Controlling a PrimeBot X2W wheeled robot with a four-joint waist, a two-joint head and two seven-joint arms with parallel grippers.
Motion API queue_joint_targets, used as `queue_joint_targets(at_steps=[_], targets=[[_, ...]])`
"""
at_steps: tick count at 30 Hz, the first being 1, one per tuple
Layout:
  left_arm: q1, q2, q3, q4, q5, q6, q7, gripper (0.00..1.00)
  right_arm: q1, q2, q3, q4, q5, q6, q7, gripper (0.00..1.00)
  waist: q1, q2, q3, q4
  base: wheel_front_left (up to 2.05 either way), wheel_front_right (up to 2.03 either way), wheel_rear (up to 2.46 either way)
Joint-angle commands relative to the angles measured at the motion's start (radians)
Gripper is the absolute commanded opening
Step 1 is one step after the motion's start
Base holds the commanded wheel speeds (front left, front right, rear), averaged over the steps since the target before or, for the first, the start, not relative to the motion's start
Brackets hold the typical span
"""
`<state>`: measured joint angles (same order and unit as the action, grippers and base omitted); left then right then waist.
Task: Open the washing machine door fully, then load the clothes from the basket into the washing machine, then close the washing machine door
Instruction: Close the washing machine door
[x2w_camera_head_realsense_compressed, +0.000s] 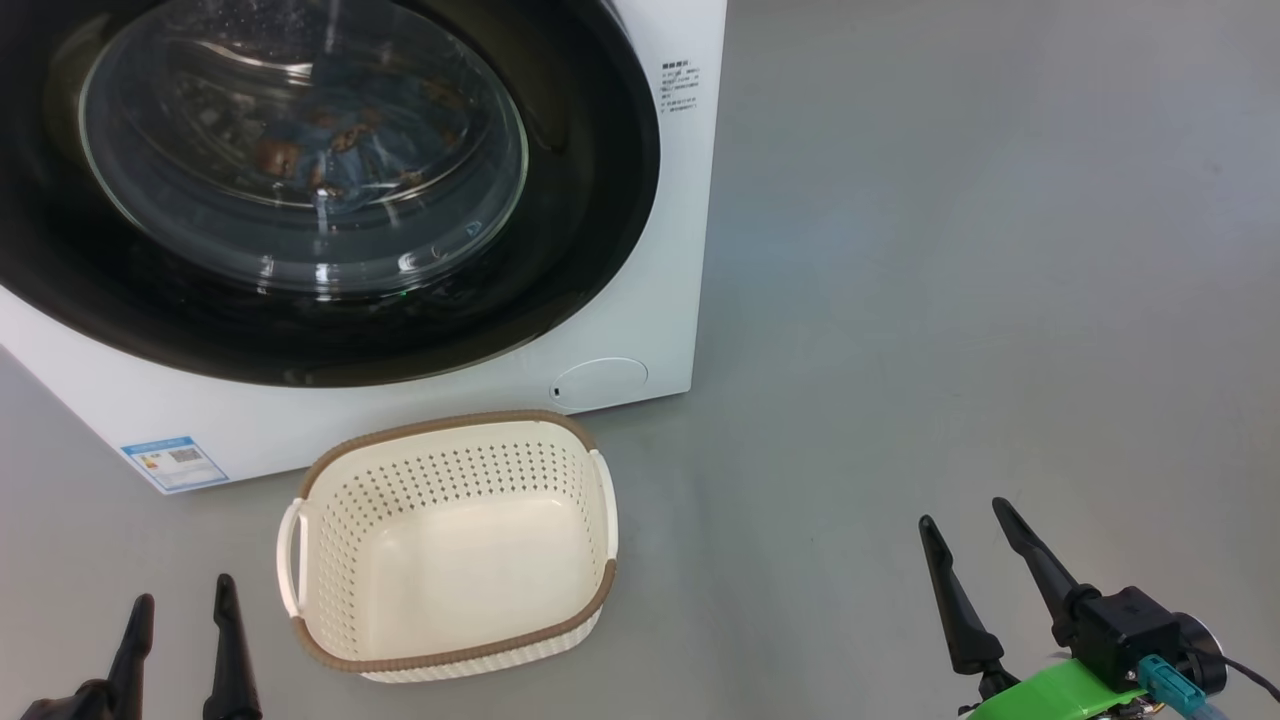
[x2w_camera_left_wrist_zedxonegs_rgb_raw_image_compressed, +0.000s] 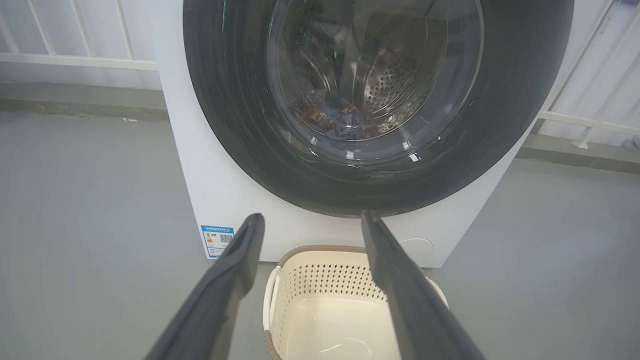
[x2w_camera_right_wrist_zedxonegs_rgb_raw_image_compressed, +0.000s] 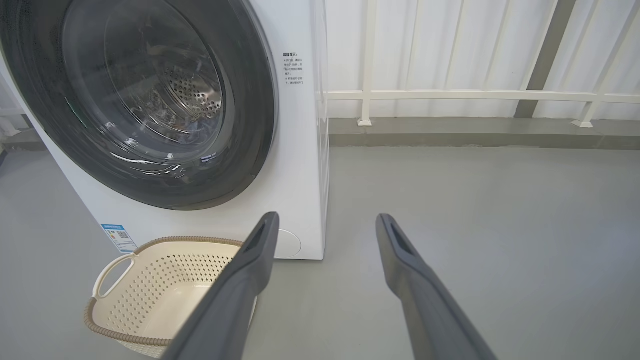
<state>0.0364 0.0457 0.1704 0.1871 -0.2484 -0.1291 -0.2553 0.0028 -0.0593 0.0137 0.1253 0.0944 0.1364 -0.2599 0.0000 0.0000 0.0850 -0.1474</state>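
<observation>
My left pincer hangs with its fingers spread, gripping nothing. My right pincer is likewise released. The basket sits on the floor between the two, just ahead of my left fingertips, its cream bottom bare. Beyond it, well ahead of both pincers, the washing machine has the washing machine door shut flat against its front. Behind the window lies what may be blue cloth with brown patches, though reflections blur it.

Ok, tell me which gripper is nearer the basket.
The left gripper: it stands just off the basket by its left handle, while the right gripper is well away across bare floor.
</observation>
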Motion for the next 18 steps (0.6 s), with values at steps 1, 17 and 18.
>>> queue_joint_targets(at_steps=[1, 17, 18], targets=[[-0.015, 0.012, 0.034, -0.030, 0.011, -0.002, -0.006, 1.00, -0.004, 0.000, 0.019, -0.026, -0.017, -0.006, -0.002, 1.00, 0.0000, 0.0000, 0.001, 0.000, 0.00, 0.00, 0.00], [-0.011, 0.016, 0.038, -0.026, 0.005, -0.002, -0.006, 1.00, -0.003, 0.000, 0.022, -0.024, -0.021, -0.006, -0.002, 1.00, 0.0000, 0.0000, -0.017, 0.008, 0.00, 0.00, 0.00], [-0.010, 0.015, 0.039, -0.026, 0.006, -0.002, -0.006, 1.00, -0.002, -0.001, 0.022, -0.024, -0.021, -0.006, -0.002, 1.00, 0.0000, 0.0000, -0.019, 0.009, 0.00, 0.00, 0.00]])
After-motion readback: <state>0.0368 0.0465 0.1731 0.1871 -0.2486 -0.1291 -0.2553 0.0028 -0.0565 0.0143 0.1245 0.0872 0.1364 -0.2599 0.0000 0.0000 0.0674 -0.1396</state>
